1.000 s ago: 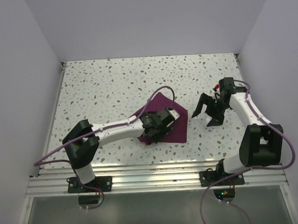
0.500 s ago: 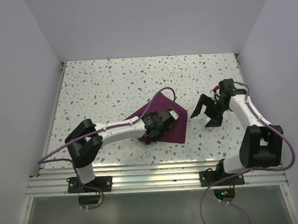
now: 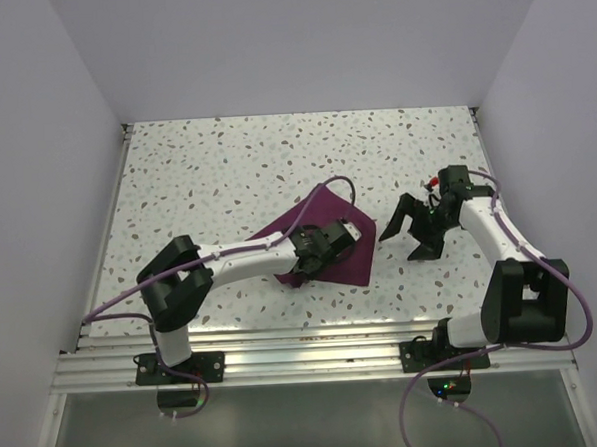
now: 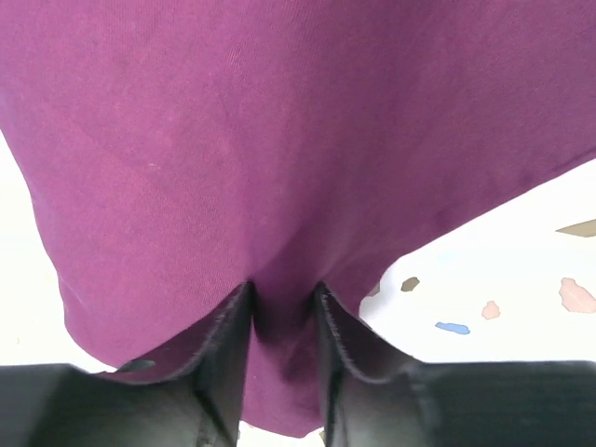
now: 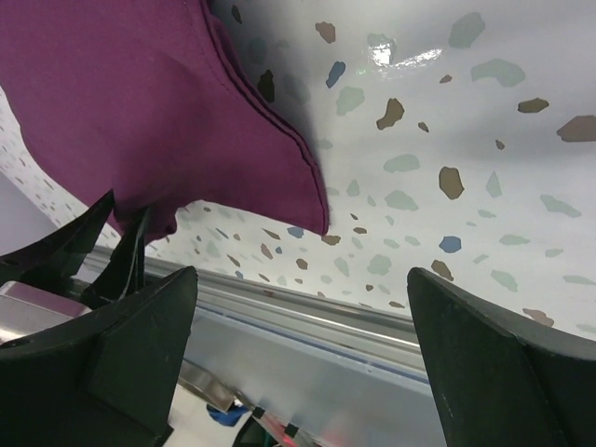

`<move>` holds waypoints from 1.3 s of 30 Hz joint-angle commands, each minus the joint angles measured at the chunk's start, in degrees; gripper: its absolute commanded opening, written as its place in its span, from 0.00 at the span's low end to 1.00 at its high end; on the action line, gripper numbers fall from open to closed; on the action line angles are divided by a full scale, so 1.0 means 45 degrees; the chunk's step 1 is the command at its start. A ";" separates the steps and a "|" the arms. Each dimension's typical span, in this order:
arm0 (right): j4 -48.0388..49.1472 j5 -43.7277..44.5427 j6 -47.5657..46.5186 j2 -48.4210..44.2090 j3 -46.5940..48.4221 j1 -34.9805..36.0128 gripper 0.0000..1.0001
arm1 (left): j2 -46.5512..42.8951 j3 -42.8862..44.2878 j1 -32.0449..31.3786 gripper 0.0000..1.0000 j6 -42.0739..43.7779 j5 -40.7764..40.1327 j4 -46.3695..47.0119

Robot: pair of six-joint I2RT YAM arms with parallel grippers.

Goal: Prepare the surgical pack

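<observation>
Well, the left claw [image 4: 282, 303] had bitten down on the surgical pack [image 3: 358, 263], a ridge of plum cloth pinched up between its fingers (no tray or gauze on show). The pack lay mid-table, toward the near side, right under that claw. Its pointed corner aimed at the right claw [image 3: 407, 236], which hung spread wide just beside it, not touching. Left arm was nearer, clearly. Plenty of bare table [image 3: 225, 167] lay beyond and left; the near edge was close.
</observation>
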 commanded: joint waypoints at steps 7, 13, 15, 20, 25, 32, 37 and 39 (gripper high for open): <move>0.0578 -0.0897 0.0400 -0.0270 -0.0114 0.0410 0.99 | 0.0526 0.1069 0.0028 0.03 0.0323 -0.0551 0.0044; 0.1768 -0.1697 0.1297 0.0354 -0.0445 0.1637 0.97 | 0.0605 0.2123 0.0028 0.00 0.0322 -0.0298 -0.0640; 0.2410 -0.1913 0.1844 0.0763 -0.0582 0.1971 0.94 | 0.0565 0.2512 0.0028 0.00 0.0303 -0.0025 -0.0893; 0.3623 -0.1952 0.2802 0.1311 -0.0971 0.2480 0.77 | 0.0136 0.3119 0.0048 0.00 0.0322 0.0483 -0.1421; 0.5186 -0.2363 0.3622 0.2326 -0.1071 0.2519 0.61 | -0.0079 0.3257 0.0087 0.00 0.0361 0.0875 -0.1579; 0.6319 -0.2403 0.4287 0.2972 -0.0778 0.2773 0.48 | -0.0216 0.3608 0.0145 0.00 0.0342 0.1070 -0.1871; 0.7294 -0.2401 0.4774 0.3226 -0.1147 0.2910 0.22 | -0.0275 0.3959 0.0360 0.00 0.0303 0.1420 -0.1813; 0.7804 -0.2344 0.4950 0.3362 -0.1168 0.3046 0.17 | -0.0178 0.4155 0.0438 0.00 0.0244 0.1499 -0.1852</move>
